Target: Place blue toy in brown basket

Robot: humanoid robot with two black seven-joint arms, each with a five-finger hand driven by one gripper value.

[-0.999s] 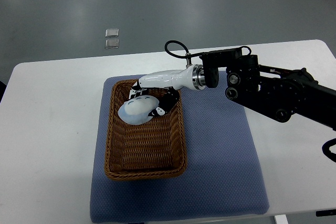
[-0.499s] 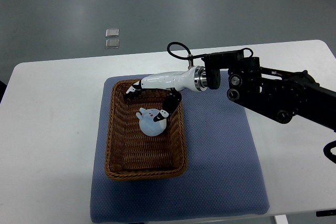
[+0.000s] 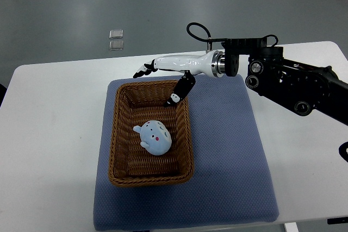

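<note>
The blue toy (image 3: 154, 137) is lying inside the brown basket (image 3: 120, 150), close to the middle, with its little face looking up; nothing is touching it, and it is sitting on the woven bottom, a bit nearer the right wall than the left one; the basket is resting on a blue mat (image 3: 228, 156), and the mat is lying on a white table (image 3: 49, 134); the right hand (image 3: 166, 77) is hanging above the far end of the basket, well apart from the toy, with its fingers (image 3: 142, 71) spread out and holding nothing; its thumb is pointing down toward the far right corner of the basket, just over the rim, and I cannot tell if it is touching the rim; the arm is reaching in from the right side, black and thick, with a thin loop of cable (image 3: 197, 30) sticking up near the wrist; the left hand is not showing anywhere; the job is looking done, because the toy is sitting in the basket; what could go wrong now is small but real; if the hand is pulled sideways while the thumb is that low, it could be catching the rim and dragging or tipping the basket, and the round toy could be rolling about or even out; going straight up first looks like the safe way.
</note>
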